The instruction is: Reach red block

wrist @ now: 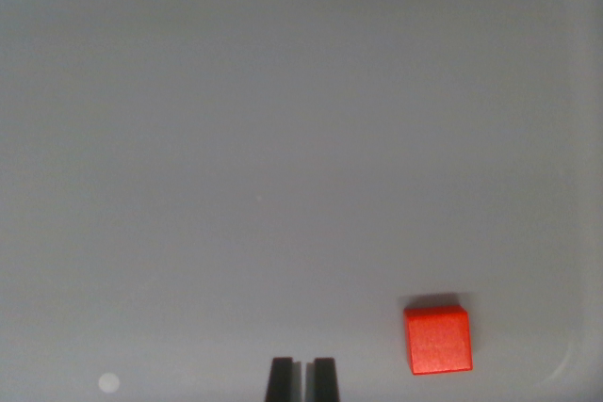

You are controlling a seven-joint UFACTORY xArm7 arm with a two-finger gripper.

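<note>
Nothing readable is showing anywhere here: no lettering, label, brand or number is appearing on the red block point(438, 339), on the grey tray point(283, 138) under it, or on the dark fingertips point(281, 379).

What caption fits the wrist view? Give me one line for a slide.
Gripper with fingertips nearly together at the bottom edge, red block lying apart to the wrist view's right on a grey tray.
</note>
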